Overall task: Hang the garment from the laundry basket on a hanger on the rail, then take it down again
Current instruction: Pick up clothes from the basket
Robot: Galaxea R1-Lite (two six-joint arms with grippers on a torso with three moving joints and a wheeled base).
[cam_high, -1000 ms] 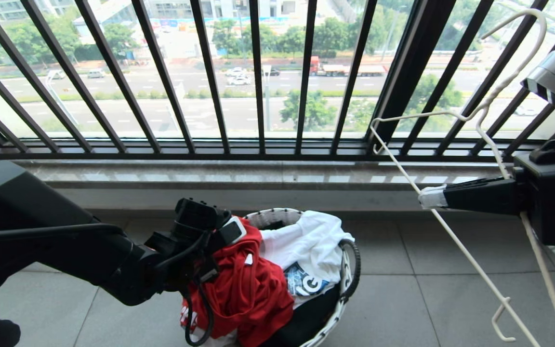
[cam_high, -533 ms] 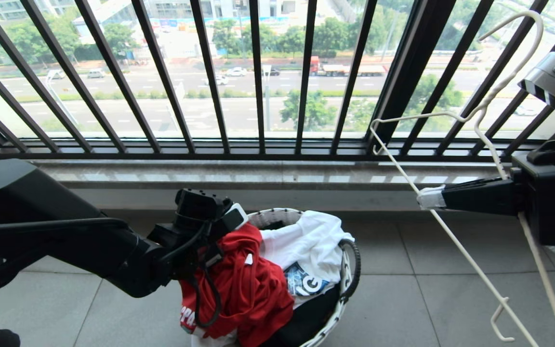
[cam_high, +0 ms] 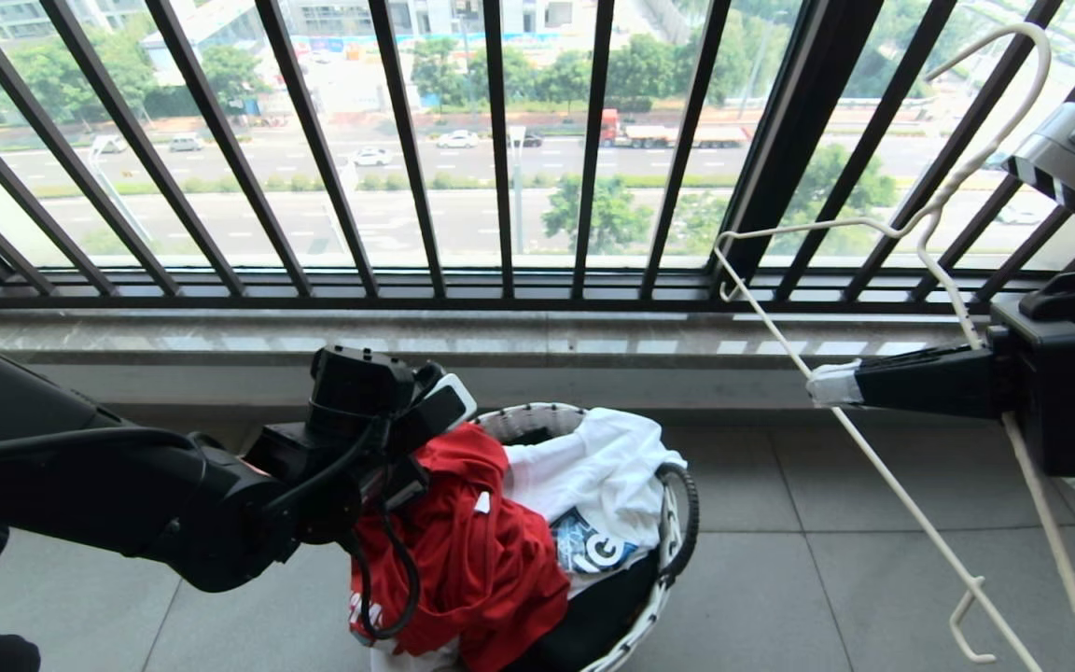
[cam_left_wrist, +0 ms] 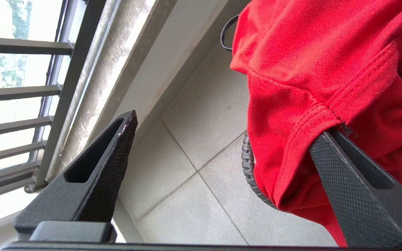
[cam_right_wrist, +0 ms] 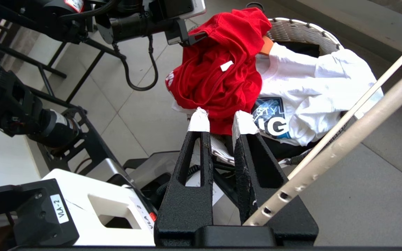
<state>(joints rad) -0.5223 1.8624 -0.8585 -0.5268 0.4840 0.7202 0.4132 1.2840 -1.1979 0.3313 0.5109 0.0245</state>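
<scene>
Running across the back, the black railing (cam_high: 500,187) stands over a stone sill (cam_high: 500,338) and grey floor tiles (cam_high: 827,560). Down on the tiles sits the basket (cam_high: 537,417), heaped with a white shirt (cam_high: 593,476) and the red shirt (cam_high: 477,551), which spills over the near-left rim. The left arm reaches in low from the left, its left gripper (cam_left_wrist: 222,139) at the upper-left edge of the red cloth. Its fingers are spread wide: one fingertip (cam_left_wrist: 326,146) is pushed under a hem fold of the red shirt, the other (cam_left_wrist: 126,120) hangs clear over bare tile, so nothing is pinched. On the right, higher up, the right gripper (cam_high: 827,385) holds the white hanger (cam_high: 883,471), its taped fingers nearly together; the wire seems to be caught deeper in, near the palm, though that spot is hard to make out.
</scene>
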